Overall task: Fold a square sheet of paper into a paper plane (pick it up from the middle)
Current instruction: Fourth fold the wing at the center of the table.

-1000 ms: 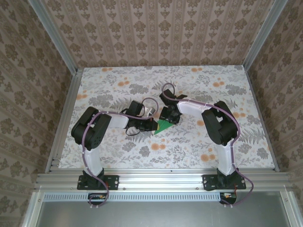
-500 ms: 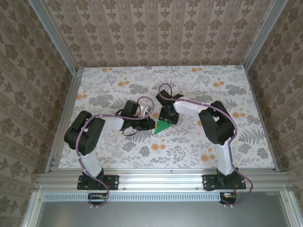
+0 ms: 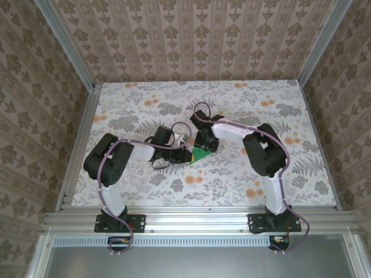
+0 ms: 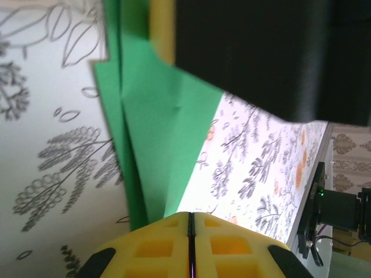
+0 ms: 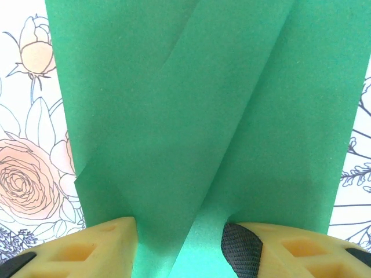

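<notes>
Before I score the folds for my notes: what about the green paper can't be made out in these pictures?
- Top view: folded green paper too small for creases, partly covered by left gripper and right gripper.
- Left wrist view: paper's tip disappears behind the shut fingers; pinched or not, unclear. Right gripper's black body hides its far end.
- Right wrist view: paper cut off by top edge.

Folded paper (image 3: 201, 154) lay at mid-tabletop (image 3: 243, 179); left gripper (image 3: 186, 155) at its left, right gripper (image 3: 204, 145) just behind.
</notes>
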